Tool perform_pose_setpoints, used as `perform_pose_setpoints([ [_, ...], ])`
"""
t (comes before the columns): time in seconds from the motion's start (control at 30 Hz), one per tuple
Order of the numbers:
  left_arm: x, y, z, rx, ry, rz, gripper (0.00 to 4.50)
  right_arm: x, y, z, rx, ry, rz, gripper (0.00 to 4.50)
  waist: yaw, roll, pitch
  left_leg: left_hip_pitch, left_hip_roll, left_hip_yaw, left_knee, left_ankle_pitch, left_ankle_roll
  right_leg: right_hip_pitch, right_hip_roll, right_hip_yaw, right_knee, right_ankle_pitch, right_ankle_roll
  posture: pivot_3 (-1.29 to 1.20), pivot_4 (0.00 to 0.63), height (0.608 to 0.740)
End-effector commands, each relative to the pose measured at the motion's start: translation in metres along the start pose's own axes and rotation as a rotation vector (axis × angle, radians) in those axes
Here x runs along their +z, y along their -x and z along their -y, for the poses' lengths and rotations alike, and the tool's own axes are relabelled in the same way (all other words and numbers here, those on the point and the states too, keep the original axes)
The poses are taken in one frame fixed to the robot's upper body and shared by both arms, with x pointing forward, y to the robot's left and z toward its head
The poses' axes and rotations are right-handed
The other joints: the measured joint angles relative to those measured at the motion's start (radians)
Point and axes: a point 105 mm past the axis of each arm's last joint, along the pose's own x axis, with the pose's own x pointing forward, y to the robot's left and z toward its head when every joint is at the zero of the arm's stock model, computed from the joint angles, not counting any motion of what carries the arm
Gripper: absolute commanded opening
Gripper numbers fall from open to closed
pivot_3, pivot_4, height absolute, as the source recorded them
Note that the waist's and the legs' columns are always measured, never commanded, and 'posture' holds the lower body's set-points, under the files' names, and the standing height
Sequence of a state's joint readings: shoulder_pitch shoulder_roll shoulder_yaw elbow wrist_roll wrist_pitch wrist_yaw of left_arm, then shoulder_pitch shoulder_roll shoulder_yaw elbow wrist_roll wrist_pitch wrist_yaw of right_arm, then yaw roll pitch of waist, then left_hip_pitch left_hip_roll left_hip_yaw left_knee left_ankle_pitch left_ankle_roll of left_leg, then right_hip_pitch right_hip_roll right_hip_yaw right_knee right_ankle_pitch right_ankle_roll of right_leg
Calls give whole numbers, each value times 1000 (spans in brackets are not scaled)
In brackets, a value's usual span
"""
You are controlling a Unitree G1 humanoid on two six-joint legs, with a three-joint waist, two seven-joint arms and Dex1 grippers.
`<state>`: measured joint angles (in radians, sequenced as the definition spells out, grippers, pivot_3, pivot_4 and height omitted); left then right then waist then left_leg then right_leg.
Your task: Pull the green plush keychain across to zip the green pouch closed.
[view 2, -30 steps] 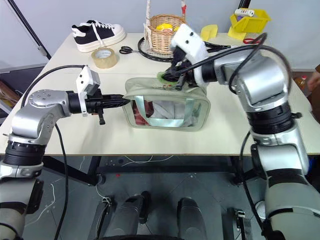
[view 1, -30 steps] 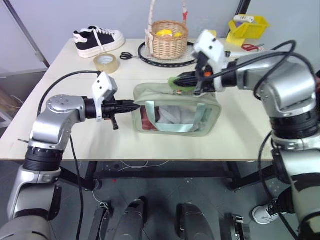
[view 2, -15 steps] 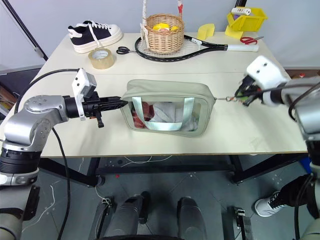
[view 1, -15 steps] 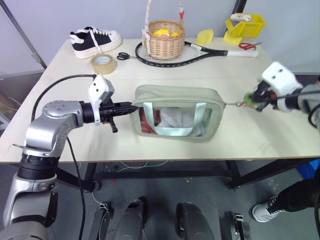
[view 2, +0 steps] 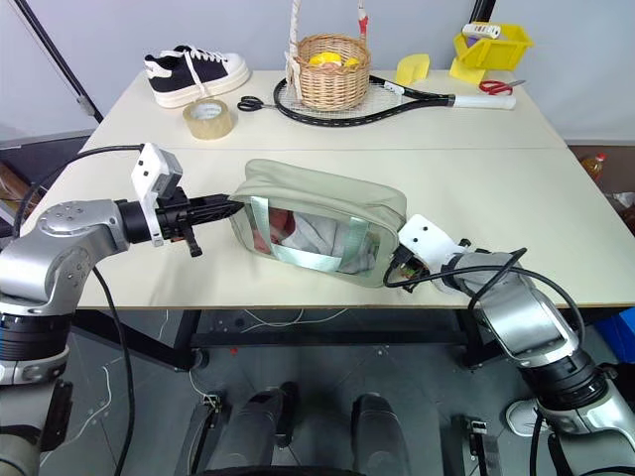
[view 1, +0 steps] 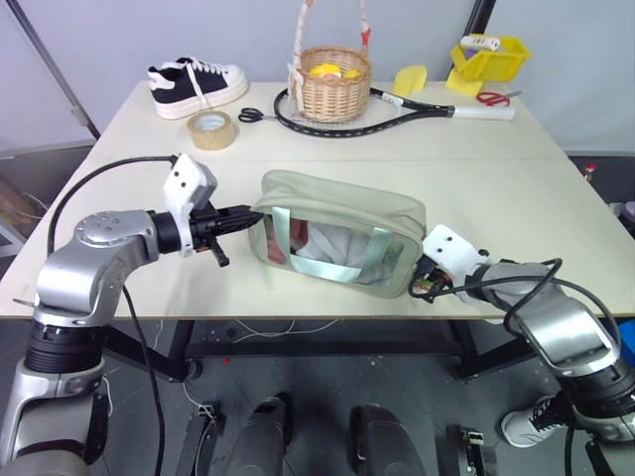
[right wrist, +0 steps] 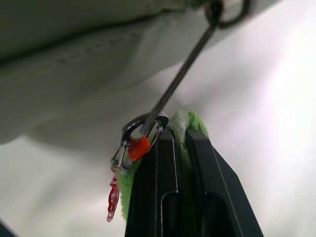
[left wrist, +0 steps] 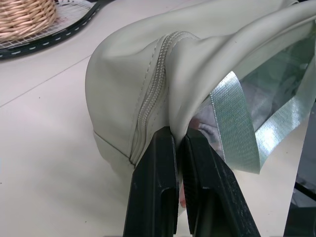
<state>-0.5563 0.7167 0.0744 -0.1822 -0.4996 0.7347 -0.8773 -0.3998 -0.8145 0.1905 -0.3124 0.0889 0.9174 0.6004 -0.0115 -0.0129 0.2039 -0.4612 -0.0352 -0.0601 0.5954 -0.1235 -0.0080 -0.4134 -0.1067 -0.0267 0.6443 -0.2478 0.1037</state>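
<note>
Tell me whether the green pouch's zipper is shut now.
Shut, it seems: the green pouch shows an unbroken top seam, with the green plush keychain pulled past its end.

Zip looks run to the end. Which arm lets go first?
Right, probably. Its claw is shut on the green plush keychain past the green pouch's end; the left claw pinching the other end steadies the pouch.

I see the sage pouch zipped shut, tilted near the table's front edge, its green plush keychain at its right end
</note>
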Motion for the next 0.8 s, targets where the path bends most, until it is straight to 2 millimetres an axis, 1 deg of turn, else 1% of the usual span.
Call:
perform_pose_setpoints([
  [0.03,15,8,3,12,-37,49,0,4,10,48,-146,-34,0,31,1,0,0,0,0,0,0,0,0,0,-1,0,0,0,0,0,150,724],
  [0.1,16,7,4,12,-34,55,0,17,14,67,-198,-53,37,31,2,0,0,-1,-1,0,0,0,0,-1,-2,0,0,0,0,0,150,724],
  [0.17,17,5,6,6,-31,62,0,28,18,80,-237,-71,74,31,1,0,0,-1,-1,0,0,1,1,-2,-2,1,0,0,0,0,150,724],
  [0.2,17,5,7,0,-35,64,0,31,20,83,-235,-80,86,31,1,0,0,-1,-1,0,-1,1,1,-2,-2,0,0,0,0,0,150,724],
  [0.33,17,5,7,-3,-40,60,0,33,21,73,-175,-67,97,31,2,0,0,-1,-1,0,-1,1,2,-1,-2,-1,0,0,1,0,150,724],
  [0.4,19,5,9,-12,-39,66,0,30,23,67,-133,-107,92,749,2,0,0,-2,-2,1,-1,1,2,-1,-2,0,0,0,1,0,150,724],
  [0.43,19,6,9,-17,-40,66,0,31,26,64,-109,-118,96,999,1,0,0,-2,-2,0,-1,1,2,-1,-2,0,0,0,1,0,150,724],
  [0.47,19,6,10,-19,-40,67,0,32,27,62,-94,-125,99,1539,2,0,0,-1,-2,0,-1,1,2,-1,-2,0,0,0,1,0,150,724],
  [0.5,19,6,10,-23,-41,66,0,36,33,62,-77,-148,118,1987,1,0,0,-2,-2,0,-1,1,2,-1,-2,0,0,0,1,0,150,724],
  [0.57,21,7,11,-33,-46,69,0,44,46,62,-35,-173,165,3100,1,0,0,-1,-2,0,-1,1,2,-2,-2,0,0,0,1,0,150,724],
  [0.6,21,7,11,-35,-47,70,0,47,51,63,-19,-182,182,3498,2,1,0,-1,-2,0,-1,1,2,-2,-2,0,0,0,1,0,150,724],
  [0.63,23,9,11,-50,-27,80,0,50,58,64,4,-185,207,4016,2,1,0,-2,-2,0,-1,1,2,-2,-2,0,0,0,1,0,150,724],
  [0.67,26,12,13,-77,-18,87,751,52,65,65,18,-180,225,4485,3,1,0,-2,-2,0,-1,1,2,-1,-2,0,0,0,1,0,150,724],
  [0.7,28,14,15,-95,-15,92,1136,53,71,67,28,-174,238,4500,2,1,0,-2,-2,0,-1,1,2,-2,-3,0,-1,0,1,0,150,724],
  [0.77,32,19,16,-117,-12,99,2125,56,81,71,39,-170,269,4500,1,1,0,-2,-2,0,-1,0,2,-1,-3,0,-2,0,1,0,150,724],
  [0.8,39,25,16,-136,-10,113,2633,57,87,73,56,-161,288,4500,0,1,0,-2,-2,0,-2,-1,1,-1,-3,0,-2,0,1,0,150,724],
])
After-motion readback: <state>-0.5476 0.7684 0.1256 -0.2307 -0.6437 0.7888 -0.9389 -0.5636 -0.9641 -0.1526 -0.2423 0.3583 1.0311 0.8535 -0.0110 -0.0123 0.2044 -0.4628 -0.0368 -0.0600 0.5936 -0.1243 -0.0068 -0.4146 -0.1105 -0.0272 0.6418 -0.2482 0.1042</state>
